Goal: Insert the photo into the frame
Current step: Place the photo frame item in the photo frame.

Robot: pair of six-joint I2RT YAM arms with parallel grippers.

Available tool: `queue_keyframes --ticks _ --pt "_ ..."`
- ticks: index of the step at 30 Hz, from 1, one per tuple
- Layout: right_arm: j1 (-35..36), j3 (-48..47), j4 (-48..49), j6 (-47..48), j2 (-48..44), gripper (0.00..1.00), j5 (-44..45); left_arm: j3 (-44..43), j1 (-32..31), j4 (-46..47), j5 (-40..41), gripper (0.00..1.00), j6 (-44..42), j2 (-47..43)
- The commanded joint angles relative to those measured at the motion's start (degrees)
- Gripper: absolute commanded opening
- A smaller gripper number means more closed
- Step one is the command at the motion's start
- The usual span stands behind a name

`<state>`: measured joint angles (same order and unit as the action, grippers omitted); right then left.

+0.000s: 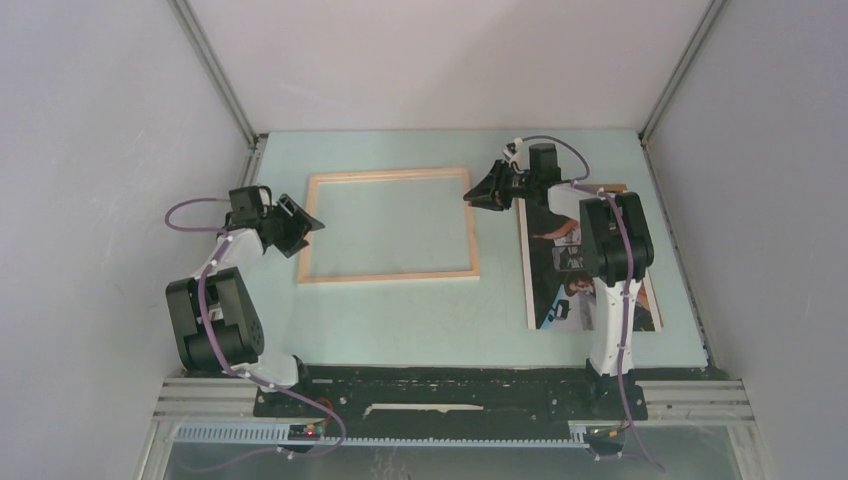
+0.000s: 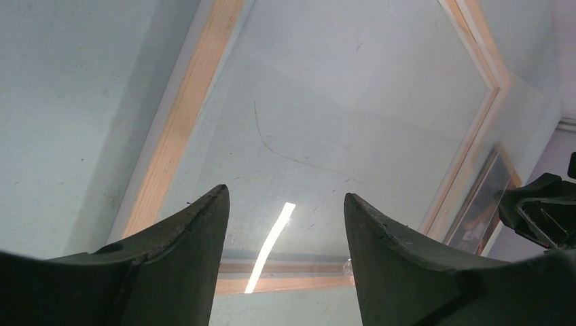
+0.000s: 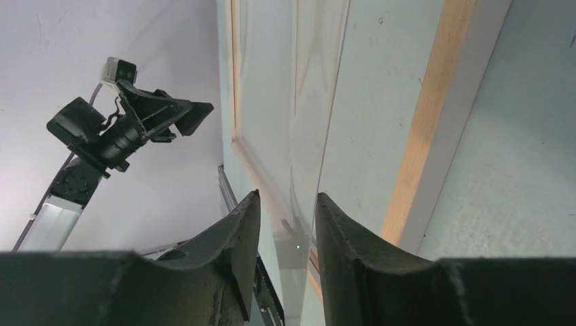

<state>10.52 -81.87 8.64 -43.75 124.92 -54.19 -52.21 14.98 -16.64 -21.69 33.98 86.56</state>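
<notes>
From the near edge of the tabletop (image 1: 400,325) rose two arms. One photo (image 1: 545,290) lay flat on the right side of the tabletop, picture side up, its long axis running near to far with the far end leaning slightly left. The right arm stood over the photo and hid part of it.

One frame (image 1: 390,273) lay flat on the left side of the tabletop, pale wood face up, long axis running left to right, well apart from the photo's near end and closer to its far end.

The left arm was folded at the elbow, its wrist turned rightward, bringing the left tool (image 1: 305,225) just beside the frame's left rail. In its wrist view the left tool (image 2: 285,193) had its fingers spread wide with nothing between them, looking across the frame (image 2: 183,115) toward the photo (image 2: 486,204).

The right arm reached far, then bent left, putting the right tool (image 1: 472,195) at the frame's far right corner. Its wrist view showed the right tool (image 3: 285,197) parted by a narrow gap, pinching nothing, beside the frame's rail (image 3: 428,136).
</notes>
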Motion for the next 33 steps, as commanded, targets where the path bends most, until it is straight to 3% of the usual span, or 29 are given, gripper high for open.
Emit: queue_keyframes --ticks 1,10,18,25,30,33 --pt "1.3 -3.8 -6.7 3.7 0.5 0.43 1.0 0.1 0.3 2.7 -0.9 0.68 -1.6 -2.8" --pt "3.4 -6.3 -12.0 1.1 0.7 0.42 4.2 0.4 0.4 4.2 -2.9 0.68 -1.2 -3.1" --pt "3.8 -2.8 -1.6 -9.0 -0.5 0.41 2.2 -0.4 0.3 3.5 -0.2 0.71 -0.9 -2.7" --pt "5.2 -5.5 -1.9 -9.8 2.3 0.41 2.1 -3.9 0.6 1.8 -1.2 0.73 0.5 -1.3" --pt "5.5 -9.0 -5.0 -7.4 3.8 0.33 2.8 -4.2 0.6 1.3 -1.6 0.72 -1.2 -2.9" --pt "5.5 -10.3 -6.4 -3.9 3.1 0.22 3.0 -3.7 0.6 0.9 -0.9 0.72 -2.6 -3.5"
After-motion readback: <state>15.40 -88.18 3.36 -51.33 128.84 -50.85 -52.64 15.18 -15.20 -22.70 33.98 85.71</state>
